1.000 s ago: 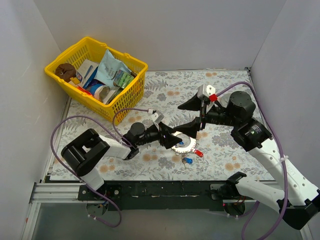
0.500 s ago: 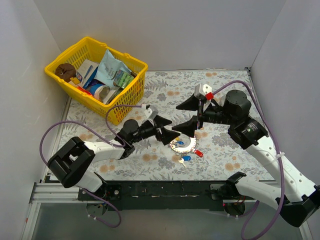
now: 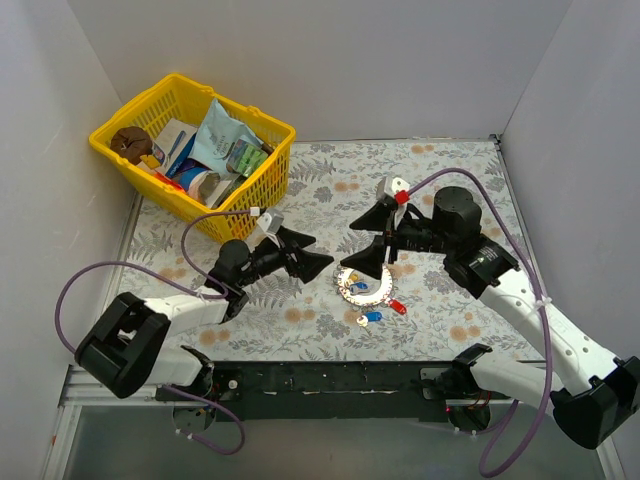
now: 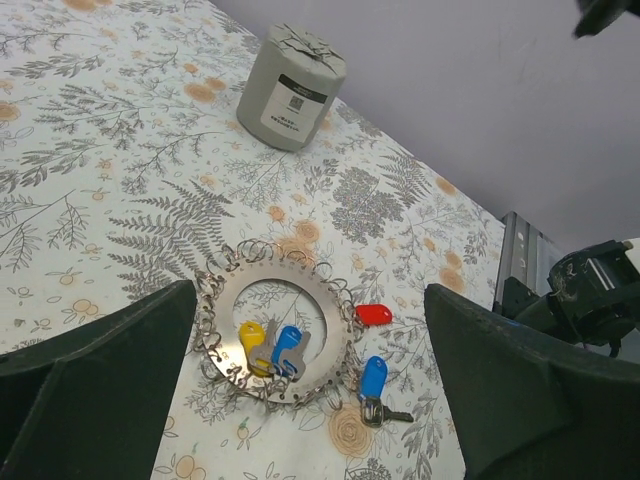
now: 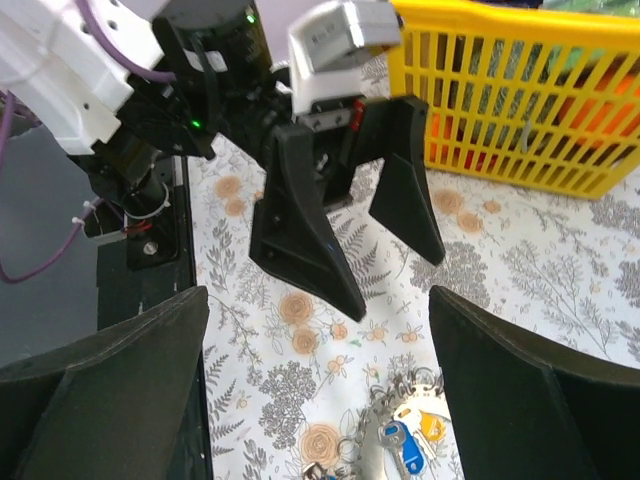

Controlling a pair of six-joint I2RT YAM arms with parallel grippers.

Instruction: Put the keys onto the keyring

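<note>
The keyring (image 3: 367,287), a flat silvery toothed ring, lies on the floral mat. A yellow key (image 4: 250,337) and a blue key (image 4: 288,345) lie in its open centre. A red key (image 4: 373,314) and a second blue key (image 4: 372,378) lie just outside its rim. My left gripper (image 3: 320,252) is open and empty, left of the ring, which shows between its fingers in the left wrist view (image 4: 335,320). My right gripper (image 3: 352,245) is open and empty, above the ring's far-left side. The right wrist view shows the ring (image 5: 368,456) at its bottom edge.
A grey cylinder (image 4: 292,88) stands on the mat beyond the ring. A yellow basket (image 3: 100,130) full of packets sits at the back left and shows in the right wrist view (image 5: 520,100). White walls enclose the mat. The left gripper (image 5: 330,200) faces the right one closely.
My left gripper has pulled back to the left, away from the keyring it was at. My right gripper has shifted left. The ring lies where it was.
</note>
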